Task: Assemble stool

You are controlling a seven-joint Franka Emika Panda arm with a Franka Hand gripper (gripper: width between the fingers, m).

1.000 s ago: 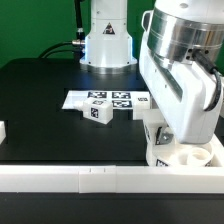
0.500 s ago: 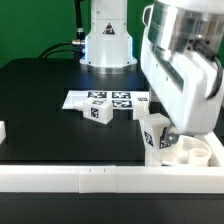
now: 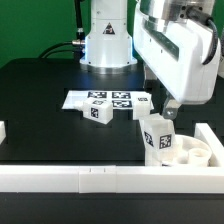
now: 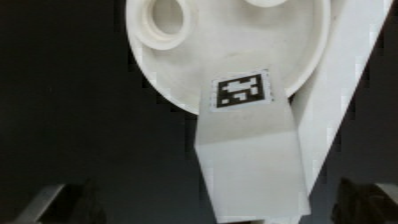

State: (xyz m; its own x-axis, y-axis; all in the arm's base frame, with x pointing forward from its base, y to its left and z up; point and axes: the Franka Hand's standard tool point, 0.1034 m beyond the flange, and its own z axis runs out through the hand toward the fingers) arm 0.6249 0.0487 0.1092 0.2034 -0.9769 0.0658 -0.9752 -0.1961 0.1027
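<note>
Exterior view, near to far. The white border rail (image 3: 80, 178) runs along the near edge of the black table (image 3: 40, 100). Just behind it, at the exterior view's right, the round seat (image 3: 195, 152) of the stool lies flat in the near corner, its open sockets facing up. An upright leg (image 3: 154, 135) stands on the part of the seat toward the exterior view's left, with a tag face turned to the camera. Whether it is fully home in its socket cannot be told.

The gripper (image 3: 170, 110) hangs directly above that leg, close to its top. In the wrist view both dark fingertips (image 4: 43, 205) show at the frame corners, with the leg's end between them and dark gaps on both sides. The jaws are apart and grip nothing. The same view shows one empty socket (image 4: 169, 25) on the seat beyond the leg.

Farther back, near mid-table, a loose leg (image 3: 97, 113) lies just in front of the marker board (image 3: 112, 98). The arm base (image 3: 107, 45) stands at the far edge.
</note>
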